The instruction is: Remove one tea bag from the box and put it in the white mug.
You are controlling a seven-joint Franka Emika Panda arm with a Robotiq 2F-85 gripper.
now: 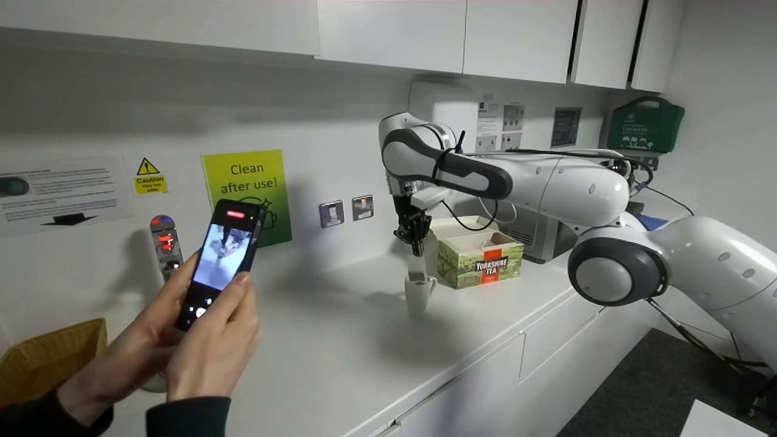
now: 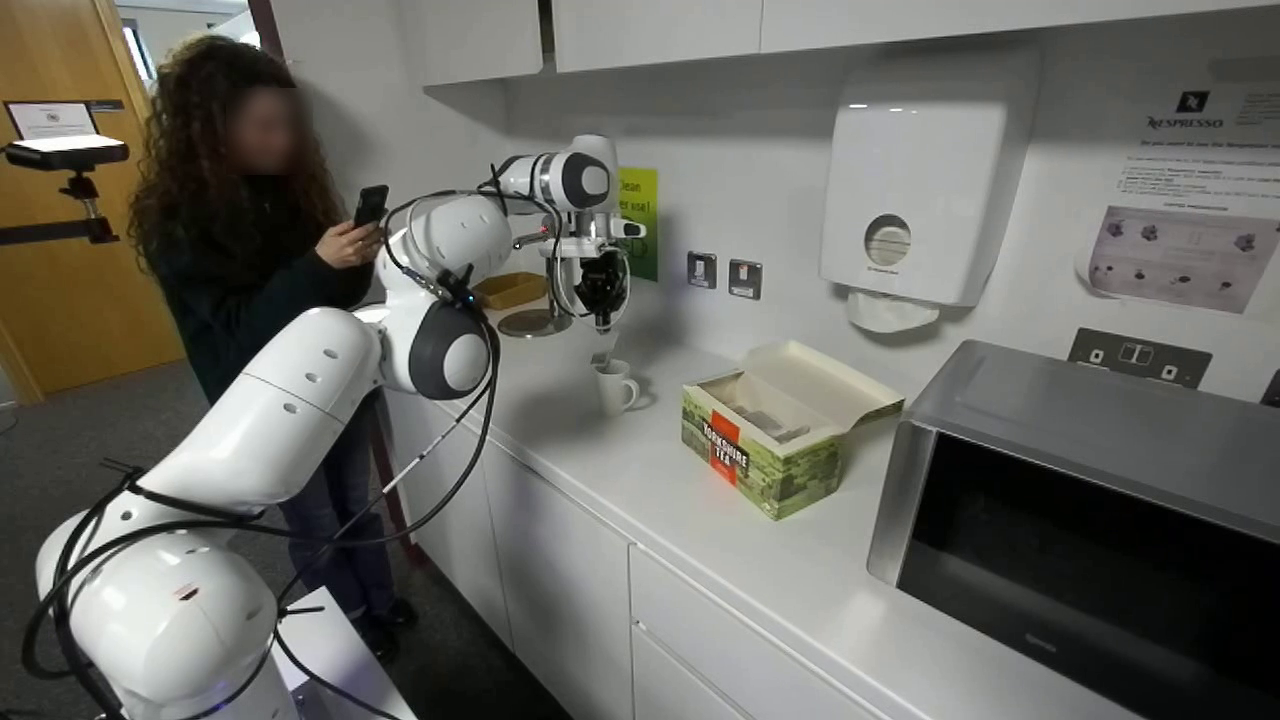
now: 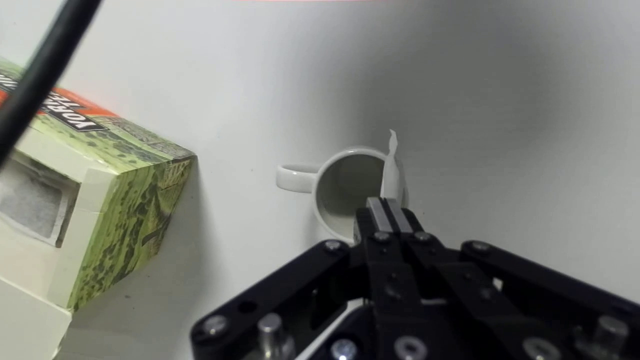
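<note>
My gripper (image 1: 417, 250) is shut on a thin pale tea bag (image 1: 416, 266), which hangs down from the fingertips. Directly below is the white mug (image 1: 417, 298), upright on the counter. In the wrist view the tea bag (image 3: 391, 180) crosses the right part of the rim of the mug (image 3: 345, 182), whose handle points left; the visible inside looks bare. An exterior view shows the bag's lower end at the mug's (image 2: 613, 393) rim; how deep it reaches is unclear. Beside the mug stands the box (image 2: 800, 478), lid raised, with more tea bags (image 2: 765, 424) inside.
A microwave (image 2: 1050, 510) stands beyond the box on the same counter. At the opposite end are a wicker basket (image 1: 54, 358) and a tap (image 1: 165, 243). Someone holding a phone (image 1: 221, 261) is close by. A black cable (image 3: 42, 70) crosses the wrist view's upper left.
</note>
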